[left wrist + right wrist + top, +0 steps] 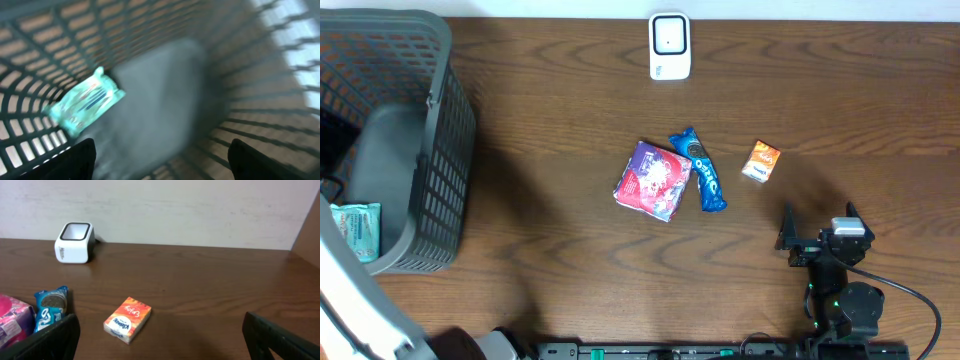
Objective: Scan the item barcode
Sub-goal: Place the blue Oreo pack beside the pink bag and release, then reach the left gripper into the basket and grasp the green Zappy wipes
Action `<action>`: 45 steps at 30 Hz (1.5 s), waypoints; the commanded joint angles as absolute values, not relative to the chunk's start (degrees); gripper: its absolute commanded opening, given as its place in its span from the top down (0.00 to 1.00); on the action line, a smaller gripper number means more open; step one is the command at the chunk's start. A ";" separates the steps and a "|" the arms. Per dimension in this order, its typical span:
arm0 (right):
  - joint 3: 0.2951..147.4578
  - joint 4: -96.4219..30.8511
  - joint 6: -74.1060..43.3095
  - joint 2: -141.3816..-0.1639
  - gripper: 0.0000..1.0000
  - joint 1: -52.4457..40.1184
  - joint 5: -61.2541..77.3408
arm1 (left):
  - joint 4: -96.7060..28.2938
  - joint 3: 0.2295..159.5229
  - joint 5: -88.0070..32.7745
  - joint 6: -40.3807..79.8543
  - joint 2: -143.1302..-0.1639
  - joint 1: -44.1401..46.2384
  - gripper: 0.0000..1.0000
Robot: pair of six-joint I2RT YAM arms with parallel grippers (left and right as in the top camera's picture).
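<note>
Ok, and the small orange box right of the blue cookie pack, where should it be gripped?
Probably from straight above, closing across the two long edges of the orange box. It lies flat on its broad face, apart from the blue cookie pack, so both edges are free.

Overhead looks straight down on the table [570, 90]; left wrist peers close into the left basket [250, 115]; right wrist sits low, near right, facing far, sharing overhead's scanner [74, 242]
</note>
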State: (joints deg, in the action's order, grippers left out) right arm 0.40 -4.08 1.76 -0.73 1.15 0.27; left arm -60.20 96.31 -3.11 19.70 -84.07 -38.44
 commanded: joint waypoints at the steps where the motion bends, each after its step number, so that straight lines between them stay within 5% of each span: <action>1: 0.32 -4.32 2.22 -0.49 0.01 1.56 0.54 | -61.34 94.06 0.38 22.92 -90.72 -39.86 0.16; 16: 0.32 -4.32 2.22 -0.49 0.01 1.56 0.54 | -64.79 93.86 23.11 45.12 -111.83 -39.83 0.16; 33: 0.32 -4.32 2.22 -0.49 0.01 1.56 0.54 | -54.70 93.84 23.18 46.22 -121.95 -39.51 0.18; 39: 0.32 -4.32 2.24 -0.49 0.01 1.56 0.54 | -54.68 93.84 23.20 46.19 -123.37 -39.53 0.42; 43: 0.32 -4.32 2.22 -0.49 0.01 1.56 0.51 | -54.74 93.84 23.18 46.17 -123.37 -39.51 0.91; 45: 0.32 -4.32 2.22 -0.49 0.01 1.56 0.54 | -55.22 93.84 23.18 46.04 -123.37 -39.51 0.92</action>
